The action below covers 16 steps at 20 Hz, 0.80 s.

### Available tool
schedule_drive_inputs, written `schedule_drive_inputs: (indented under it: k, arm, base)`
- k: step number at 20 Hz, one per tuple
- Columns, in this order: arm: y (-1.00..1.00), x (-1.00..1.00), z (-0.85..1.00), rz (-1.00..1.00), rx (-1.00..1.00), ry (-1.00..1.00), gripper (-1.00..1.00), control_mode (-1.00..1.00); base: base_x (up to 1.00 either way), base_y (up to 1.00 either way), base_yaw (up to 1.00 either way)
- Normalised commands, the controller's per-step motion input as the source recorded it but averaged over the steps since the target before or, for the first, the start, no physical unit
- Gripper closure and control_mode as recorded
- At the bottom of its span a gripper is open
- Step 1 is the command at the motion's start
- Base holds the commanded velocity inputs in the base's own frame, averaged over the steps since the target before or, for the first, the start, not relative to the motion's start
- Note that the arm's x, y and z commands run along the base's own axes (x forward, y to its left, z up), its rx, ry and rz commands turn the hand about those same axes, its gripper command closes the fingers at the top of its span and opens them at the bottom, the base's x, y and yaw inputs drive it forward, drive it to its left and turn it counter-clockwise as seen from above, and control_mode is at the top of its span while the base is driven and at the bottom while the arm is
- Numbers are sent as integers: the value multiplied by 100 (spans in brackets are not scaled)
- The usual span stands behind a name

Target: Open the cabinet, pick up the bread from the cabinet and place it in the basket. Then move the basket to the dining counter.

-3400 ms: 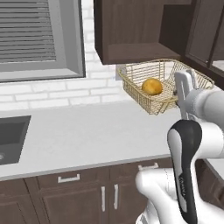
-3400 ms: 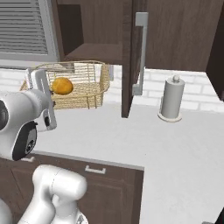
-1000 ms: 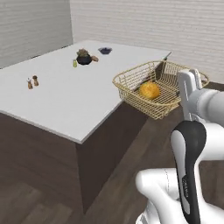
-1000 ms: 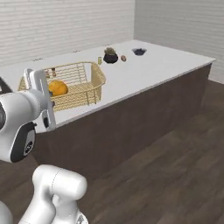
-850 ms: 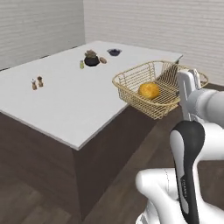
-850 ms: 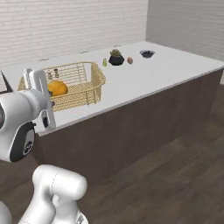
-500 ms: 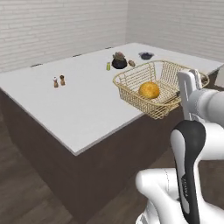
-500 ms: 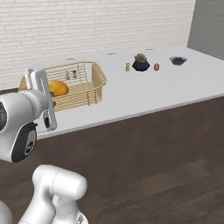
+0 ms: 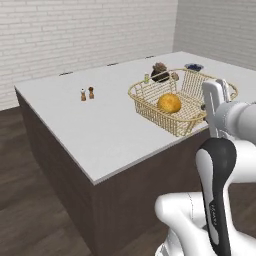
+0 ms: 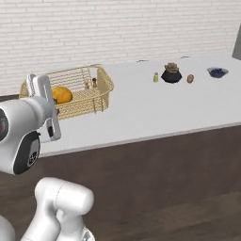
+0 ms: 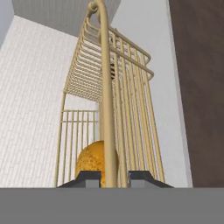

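Fingers (image 11: 108,177) pinching rounded rim of golden wire-mesh basket (image 9: 150,97); glossy round orange bread (image 9: 169,103) inside, above flat white dining counter (image 9: 110,125).

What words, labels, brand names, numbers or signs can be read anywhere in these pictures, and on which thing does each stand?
None: no view shows readable text.
The golden-tan wire-mesh basket, the round golden-orange bun and the white-grey dining counter are plain.
The small shakers and the yellow bottle are too small to show any label.
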Motion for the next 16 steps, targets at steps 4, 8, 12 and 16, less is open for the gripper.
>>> schedule_drive_inputs:
  k: [4, 8, 12, 16]
  arm:
    - [0, 0, 0, 0, 0, 0, 100, 100]
    - [0, 0, 0, 0, 0, 0, 100, 100]
    - [0, 0, 0, 0, 0, 0, 100, 100]
    - [-14, 62, -28, 16, 3, 0, 100, -100]
  base:
    - [51, -7, 15]
    - [50, -17, 17]
    - [63, -21, 18]
    - [17, -4, 5]
